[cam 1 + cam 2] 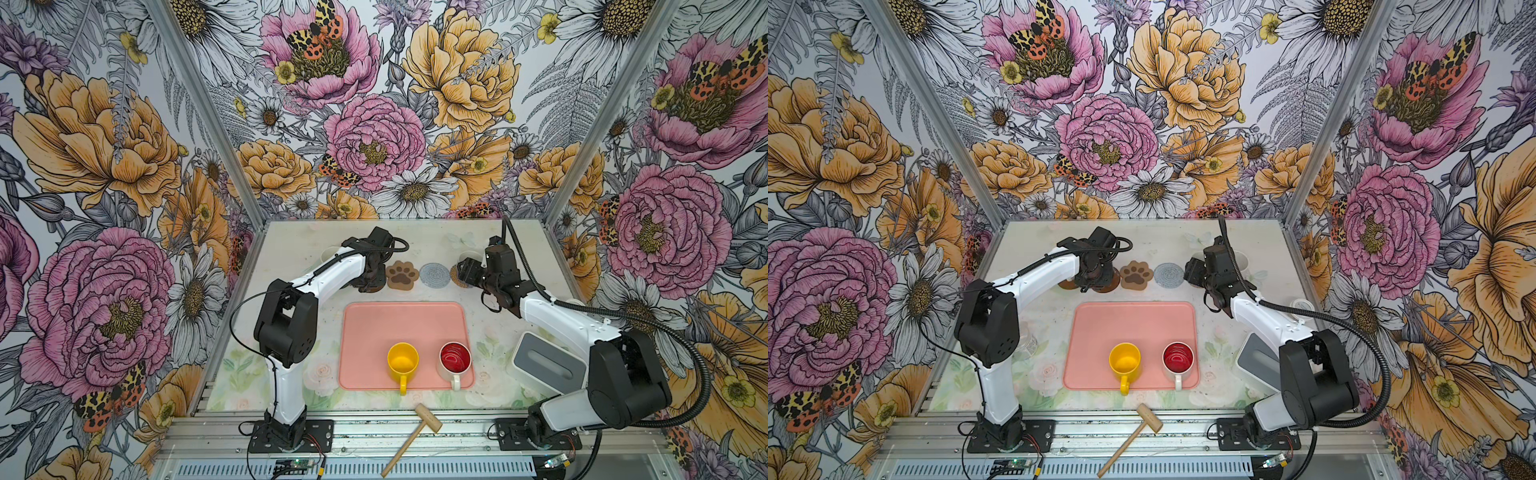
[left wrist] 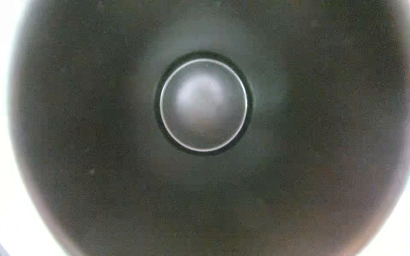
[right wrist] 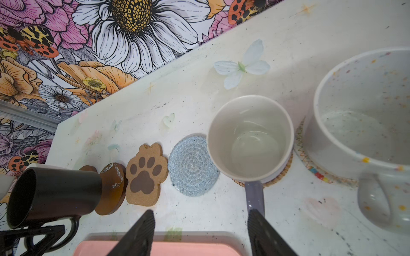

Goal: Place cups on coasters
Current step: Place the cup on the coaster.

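Placement of the black mug [image 3: 55, 195] is the step we judge to be in hand. It appears to rest with its base on a brown disc coaster [image 3: 113, 190] near the end of the coaster row, and the left wrist view looks straight down into it. Beside it the paw coaster [image 3: 146, 172] and the grey-blue coaster [image 3: 193, 164] lie bare. The lavender mug [image 3: 250, 137] and the speckled white mug [image 3: 359, 110] already sit on woven rounds. The yellow mug [image 1: 402, 361] and the red-lined mug [image 1: 455, 358] wait on the pink tray [image 1: 365, 328], nearer the arm bases.

The left pincer [image 3: 51, 230] is closed narrowly on the black mug's handle, as far as we can see. The right pincer [image 3: 199, 232] stands wide apart and holds nothing, near the lavender mug's handle. Next, we think, the left must let go and rise straight, without tipping the mug.
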